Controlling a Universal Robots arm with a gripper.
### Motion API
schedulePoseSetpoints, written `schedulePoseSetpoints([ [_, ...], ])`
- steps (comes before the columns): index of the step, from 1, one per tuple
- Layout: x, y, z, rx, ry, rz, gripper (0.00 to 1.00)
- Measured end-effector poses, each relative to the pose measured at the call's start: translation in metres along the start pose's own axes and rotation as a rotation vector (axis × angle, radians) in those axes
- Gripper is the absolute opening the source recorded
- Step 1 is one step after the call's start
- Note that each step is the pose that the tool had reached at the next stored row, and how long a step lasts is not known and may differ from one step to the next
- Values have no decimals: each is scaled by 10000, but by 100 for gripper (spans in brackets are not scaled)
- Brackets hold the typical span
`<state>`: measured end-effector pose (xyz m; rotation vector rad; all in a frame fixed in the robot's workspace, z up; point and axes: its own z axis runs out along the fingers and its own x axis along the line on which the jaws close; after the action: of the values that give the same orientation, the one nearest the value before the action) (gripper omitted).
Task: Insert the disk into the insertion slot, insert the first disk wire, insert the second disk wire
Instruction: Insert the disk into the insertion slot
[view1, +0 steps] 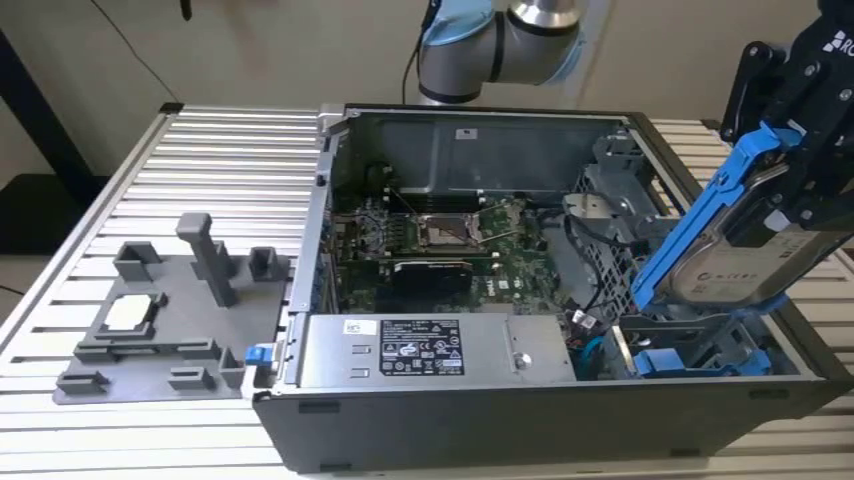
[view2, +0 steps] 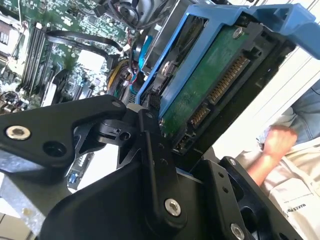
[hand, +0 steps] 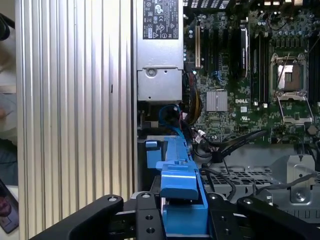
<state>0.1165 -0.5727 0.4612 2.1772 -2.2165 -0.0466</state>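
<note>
My gripper (view1: 787, 185) is shut on the disk (view1: 731, 268), a silver-grey drive with a pale label in a bright blue carrier (view1: 697, 215). The disk hangs tilted, its lower end just above the insertion slot (view1: 694, 348), the drive bay at the open computer case's front corner on the exterior view's right. In the second wrist view the disk's green circuit board (view2: 210, 85) and connectors face the camera beside a black finger (view2: 152, 150). In the first wrist view the blue carrier (hand: 180, 197) sits between the gripper's (hand: 182, 217) black fingers. Loose black and blue wires (view1: 587, 328) lie beside the bay.
The case (view1: 400, 420) lies open on a ribbed metal table (view1: 214, 160), with motherboard (view1: 441, 235) and grey power supply (view1: 420, 350) inside. A grey fixture (view1: 174, 310) stands on the exterior view's left. A person's hand (view2: 277, 142) is nearby in the second wrist view.
</note>
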Motion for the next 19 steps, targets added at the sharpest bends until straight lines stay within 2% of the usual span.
schedulePoseSetpoints([
  [6,9,-9,15,-8,-1,-3,33],
  [12,59,-59,107,-36,-20,-2,33],
  [19,82,-66,210,-32,-17,-62,33],
])
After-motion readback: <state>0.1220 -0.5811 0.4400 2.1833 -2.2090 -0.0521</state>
